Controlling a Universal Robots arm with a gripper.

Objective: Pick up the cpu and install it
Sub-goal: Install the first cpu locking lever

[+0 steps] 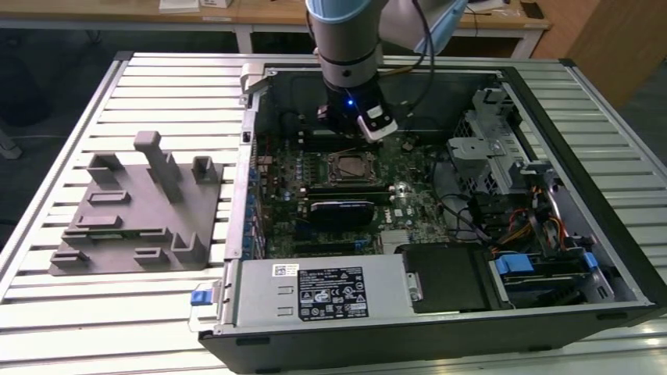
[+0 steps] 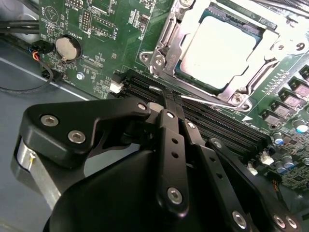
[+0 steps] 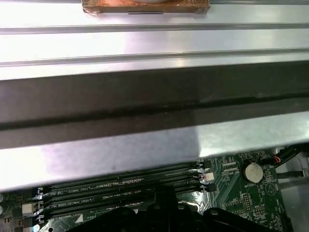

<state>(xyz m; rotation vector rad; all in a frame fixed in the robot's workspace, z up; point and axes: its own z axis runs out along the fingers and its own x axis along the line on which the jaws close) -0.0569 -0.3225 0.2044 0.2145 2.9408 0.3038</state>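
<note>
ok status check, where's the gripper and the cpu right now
Gripper shut, empty, over the memory slots. Cpu seated in its socket beside them. Nothing between them.

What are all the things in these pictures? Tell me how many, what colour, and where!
computer case: one, black, lying open on the slatted table.
slatted table: one, silvery, under everything.
motherboard: one, green, inside the case.
cpu: one, silver-white top, lying in its metal socket frame on the motherboard.
memory slots: a row, black, beside the socket.
coin battery: one, silver, on the motherboard.
power supply: one, grey with a label, at the case's near edge.
grey fixture: one, on the table at the exterior view's left.
robot arm: one, grey and blue, reaching into the case.
gripper: one, black, jaws together over the memory slots.
</note>
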